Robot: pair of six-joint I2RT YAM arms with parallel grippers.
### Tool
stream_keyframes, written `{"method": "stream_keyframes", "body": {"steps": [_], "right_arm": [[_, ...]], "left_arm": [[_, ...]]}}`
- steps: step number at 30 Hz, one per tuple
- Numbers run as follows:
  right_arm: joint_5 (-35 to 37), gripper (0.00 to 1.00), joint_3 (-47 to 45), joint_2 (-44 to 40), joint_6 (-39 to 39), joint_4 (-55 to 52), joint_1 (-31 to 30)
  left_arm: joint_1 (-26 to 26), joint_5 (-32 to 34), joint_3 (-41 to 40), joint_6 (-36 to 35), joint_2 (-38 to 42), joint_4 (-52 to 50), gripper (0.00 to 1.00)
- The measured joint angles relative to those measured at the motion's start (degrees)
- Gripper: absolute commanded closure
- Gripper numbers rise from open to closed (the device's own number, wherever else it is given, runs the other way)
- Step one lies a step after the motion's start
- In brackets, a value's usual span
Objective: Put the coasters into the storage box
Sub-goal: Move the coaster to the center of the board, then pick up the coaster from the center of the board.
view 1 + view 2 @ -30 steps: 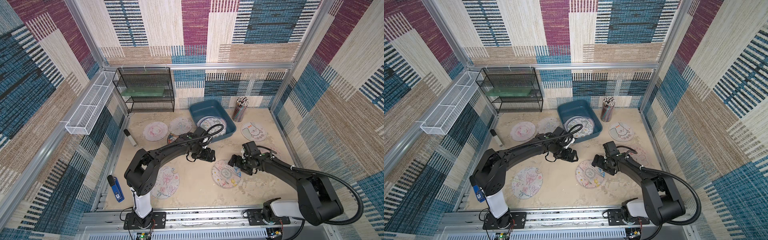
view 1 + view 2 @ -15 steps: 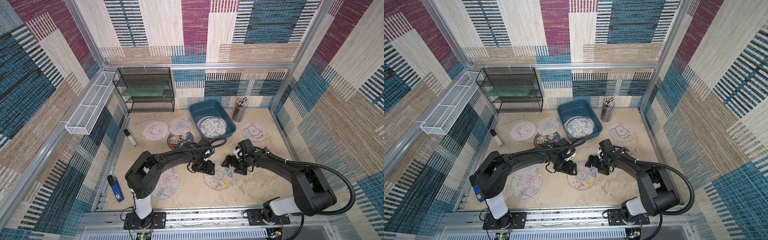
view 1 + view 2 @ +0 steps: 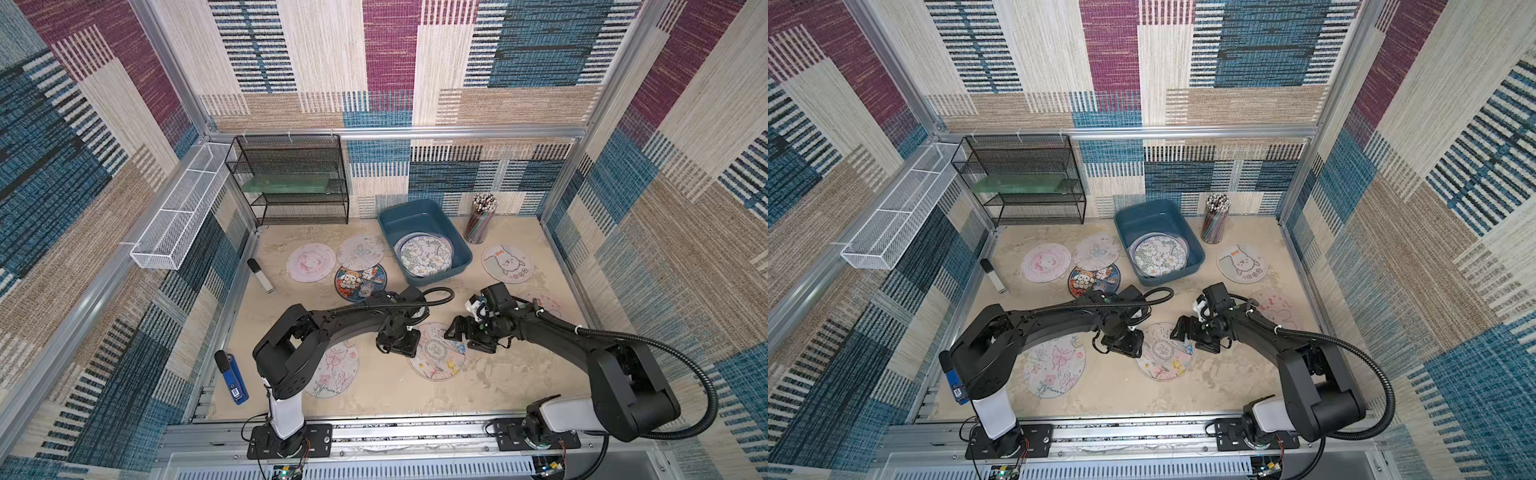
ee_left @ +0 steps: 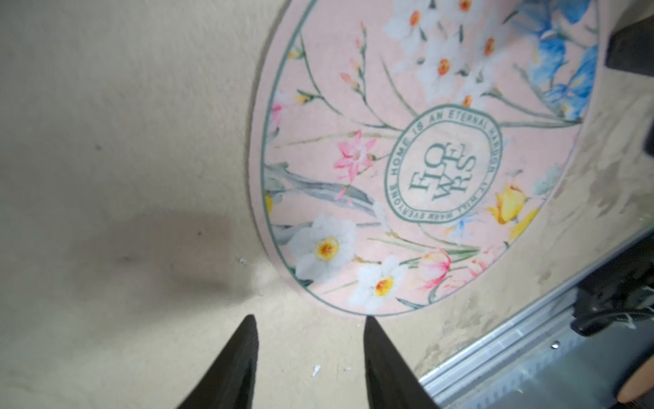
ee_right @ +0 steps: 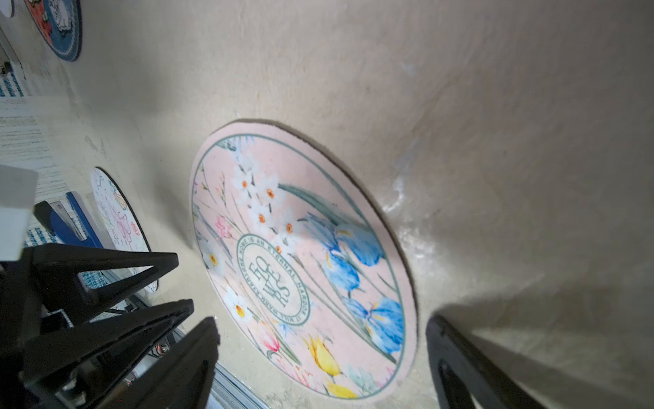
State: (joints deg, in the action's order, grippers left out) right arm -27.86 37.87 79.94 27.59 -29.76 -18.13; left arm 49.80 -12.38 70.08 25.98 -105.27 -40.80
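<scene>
A pink flower-printed coaster lies flat on the table between both arms. My left gripper points down at the coaster's left rim. Its jaws stand apart over bare table, one tip at the coaster's edge. From the right, my right gripper stands wide open and low, and the coaster's near edge shows between its fingers. The teal storage box sits at the back with a floral coaster inside. Several other coasters lie around, among them a dark blue one.
A black wire rack stands at the back left. A white mesh tray hangs on the left wall. A pencil cup stands right of the box. A blue stapler and a marker lie along the left edge.
My left gripper came forward from near the box down to the flower coaster and its jaws narrowed. The right gripper shifted left, and the coaster slid slightly left.
</scene>
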Motion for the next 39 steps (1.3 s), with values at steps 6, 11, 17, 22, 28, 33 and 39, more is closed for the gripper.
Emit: {"method": "stream_keyframes", "body": {"steps": [6,11,17,22,28,33,39], "right_arm": [[1.3,0.14,0.6,0.5,-0.5,-1.0,-0.9],[3.1,0.14,1.0,0.8,-0.7,-1.6,-2.1],[4.6,0.15,0.7,1.0,-0.6,-1.7,-3.6],[4.9,0.15,0.0,0.5,-0.4,-1.1,-3.8],[5.0,0.16,-0.8,-0.3,-0.2,-0.2,-3.8],[4.9,0.18,-0.8,-0.3,0.1,-0.1,-3.7],[3.7,0.20,-1.0,-0.1,0.2,-0.1,-3.7]], "left_arm": [[0.7,3.5,0.4,0.9,-1.6,-1.0,0.60],[1.4,4.5,0.9,1.3,-2.6,-0.9,0.61],[1.7,4.7,1.0,2.0,-2.9,-0.9,0.61],[1.7,4.7,1.0,2.4,-2.9,-0.8,0.62],[1.7,3.7,-0.8,3.5,-1.6,2.4,0.62],[1.7,2.7,-2.3,4.7,-0.6,5.5,0.62],[1.7,2.6,-2.7,5.7,-0.7,6.9,0.64]]}}
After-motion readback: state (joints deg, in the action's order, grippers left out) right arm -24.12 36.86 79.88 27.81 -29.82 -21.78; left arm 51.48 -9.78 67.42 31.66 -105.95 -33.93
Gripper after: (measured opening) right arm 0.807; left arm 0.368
